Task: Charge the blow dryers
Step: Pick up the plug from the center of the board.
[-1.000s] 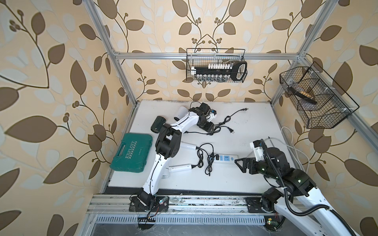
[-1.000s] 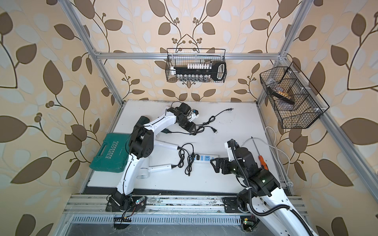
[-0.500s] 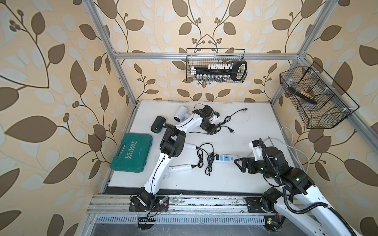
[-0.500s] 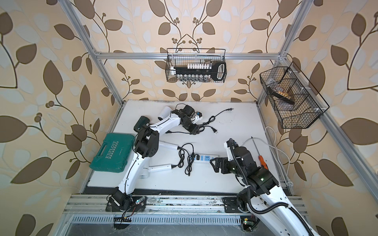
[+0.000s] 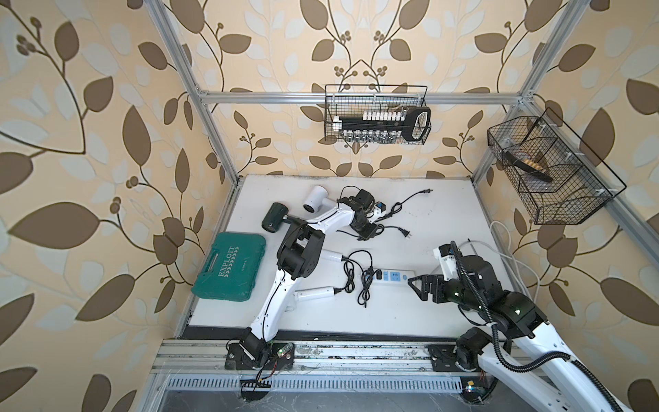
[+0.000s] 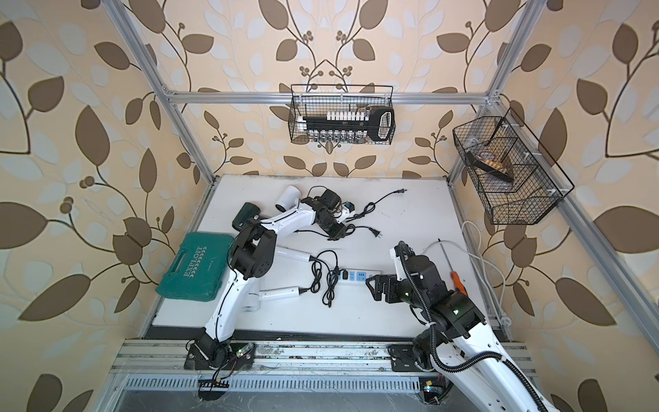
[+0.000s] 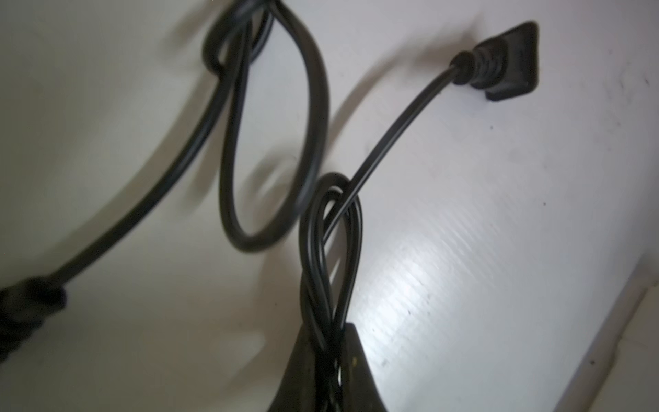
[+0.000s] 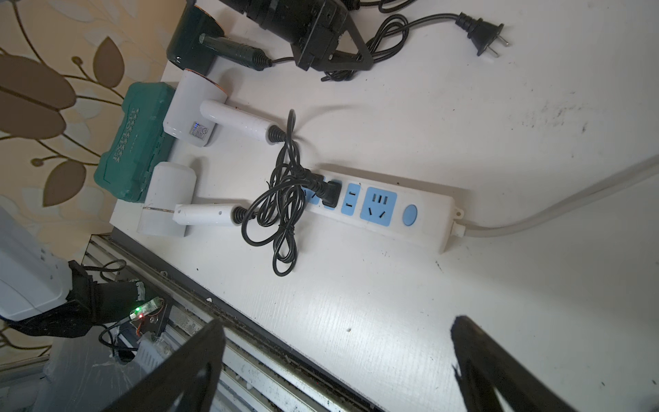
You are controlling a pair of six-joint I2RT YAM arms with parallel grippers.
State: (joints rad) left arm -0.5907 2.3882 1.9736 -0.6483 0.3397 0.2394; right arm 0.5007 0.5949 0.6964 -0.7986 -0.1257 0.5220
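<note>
Overall, in both top views the left claw [image 5: 369,232] sat low at the back of the table [image 5: 445,214]; the dark green dryer [image 5: 272,218] lay near the back left edge, handle toward the claw. Its black cord [image 5: 390,228] ran past the claw to a free plug [image 5: 405,233] lying just beyond it on the right arm's side, long axis roughly across the table, prongs away from the claw. The power strip [image 5: 392,276] lay nearer the front, also crosswise, with the right claw [image 5: 416,288] spread wide just off its end. Left wrist view: jaws pinched tight on a twisted bunch of that cord, one strand leading out to the plug; strip barely in frame. Right wrist view showed the sockets [image 8: 378,207] most clearly: black plugs [image 8: 331,192] seated at the end nearest the two white dryers [image 8: 231,121], blue sockets free toward the switch [image 8: 410,214]. Judgement: the left arm was the nearer one and held the slack, not the plug body; the plug would need carrying frontward and turning prongs-down to a free socket.
</note>
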